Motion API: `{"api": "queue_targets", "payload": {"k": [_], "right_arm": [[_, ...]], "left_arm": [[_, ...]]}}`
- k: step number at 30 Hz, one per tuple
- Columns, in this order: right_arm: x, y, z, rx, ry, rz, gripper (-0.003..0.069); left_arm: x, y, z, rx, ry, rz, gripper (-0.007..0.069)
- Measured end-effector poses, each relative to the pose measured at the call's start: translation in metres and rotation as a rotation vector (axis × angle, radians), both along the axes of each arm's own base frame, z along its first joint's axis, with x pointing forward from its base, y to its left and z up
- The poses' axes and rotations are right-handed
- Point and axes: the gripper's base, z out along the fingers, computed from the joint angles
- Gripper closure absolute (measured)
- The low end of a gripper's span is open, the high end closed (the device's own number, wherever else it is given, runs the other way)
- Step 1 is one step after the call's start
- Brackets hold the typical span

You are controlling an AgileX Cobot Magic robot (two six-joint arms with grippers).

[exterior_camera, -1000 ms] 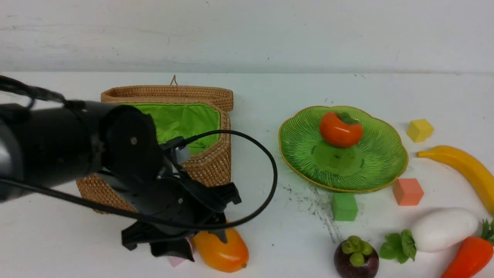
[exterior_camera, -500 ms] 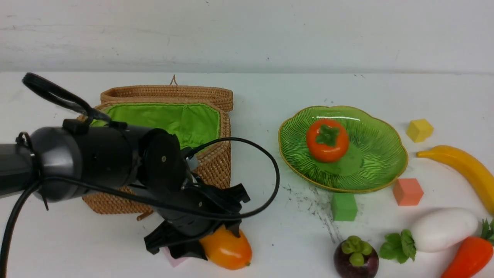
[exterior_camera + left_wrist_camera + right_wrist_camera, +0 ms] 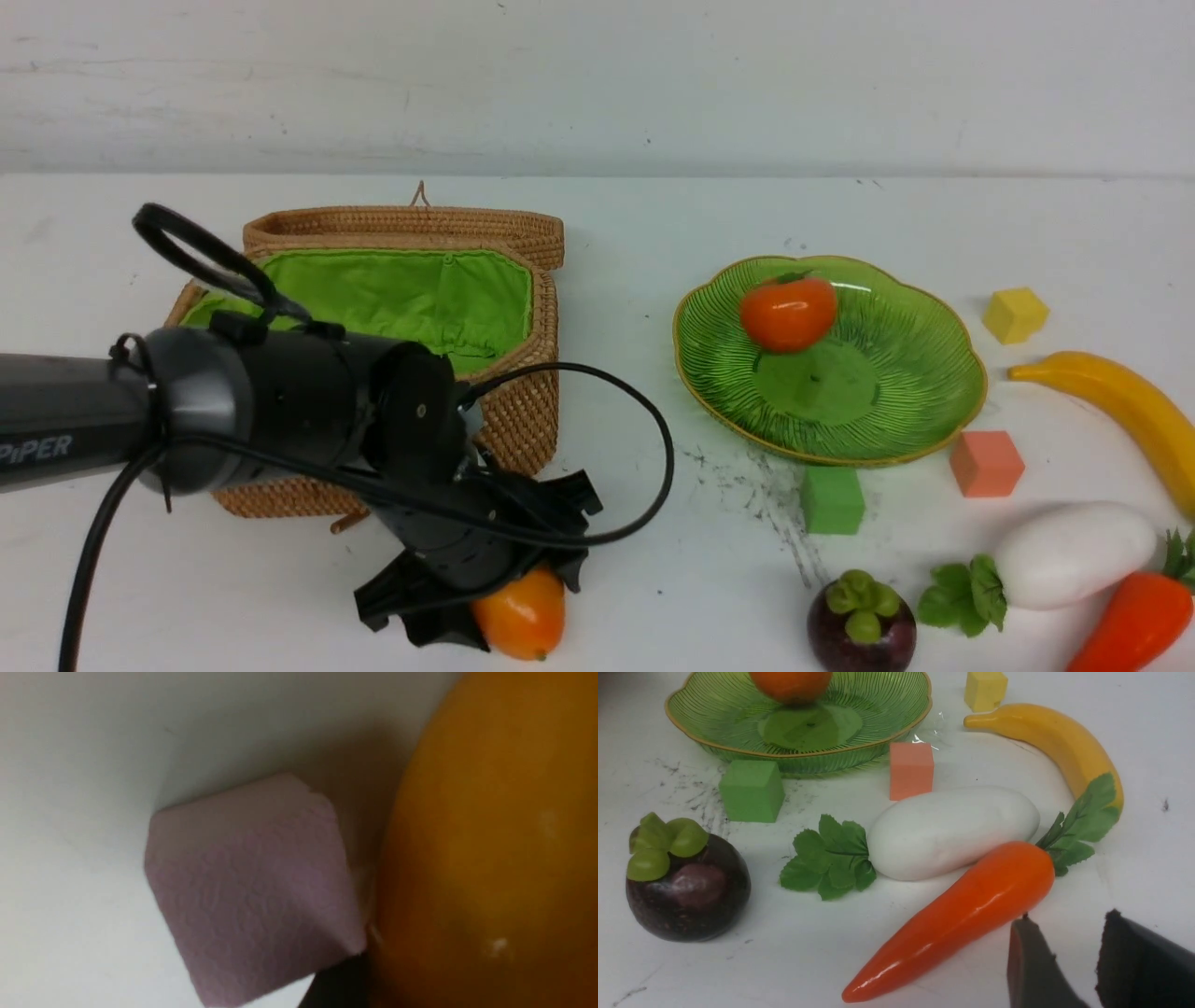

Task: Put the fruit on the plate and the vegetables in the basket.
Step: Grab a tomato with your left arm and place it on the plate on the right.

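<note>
My left gripper [image 3: 504, 602] hangs low at the table's front, open, its jaws spread either side of the yellow-orange mango [image 3: 525, 621]. In the left wrist view the mango [image 3: 490, 858] fills one side, touching a pink cube [image 3: 247, 891]. An orange persimmon [image 3: 789, 313] lies on the green plate [image 3: 915, 411]. The basket [image 3: 509, 401] stands open behind the left arm. Banana [image 3: 1120, 406], white radish [image 3: 1074, 551], carrot [image 3: 1134, 621] and mangosteen [image 3: 861, 630] lie at the right front. In the right wrist view, my right gripper [image 3: 1069, 919] is open and empty beside the carrot [image 3: 971, 910].
A yellow cube [image 3: 1015, 315], a salmon cube [image 3: 987, 464] and a green cube [image 3: 832, 499] stand around the plate. The left arm's cable [image 3: 653, 439] loops out toward the plate. Dark scuff marks lie on the table in front of the plate.
The left arm swung toward the front, uncovering the basket, and its jaws spread wider round the mango, which turned end-on. The persimmon rolled about on the plate.
</note>
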Motion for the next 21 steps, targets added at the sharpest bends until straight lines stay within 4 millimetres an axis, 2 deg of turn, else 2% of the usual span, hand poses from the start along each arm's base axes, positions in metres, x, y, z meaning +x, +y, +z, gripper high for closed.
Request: {"api": "queue_targets", "payload": {"k": [7,12,16,21], "right_arm": [[0.0,0.0,0.0,0.0,0.0,0.0,0.0417],[0.0,0.0,0.0,0.0,0.0,0.0,0.0417],[0.0,0.0,0.0,0.0,0.0,0.0,0.0417],[0.0,0.0,0.0,0.0,0.0,0.0,0.0417]], "left_arm": [[0.001,0.0,-0.001,0.0,-0.003,-0.001,0.0093],[0.0,0.0,0.0,0.002,0.002,-0.004,0.0093],[-0.003,0.001,0.006,-0.002,0.001,-0.007,0.0093],[-0.01,0.003,0.023,-0.017,-0.002,-0.031,0.0093]]}}
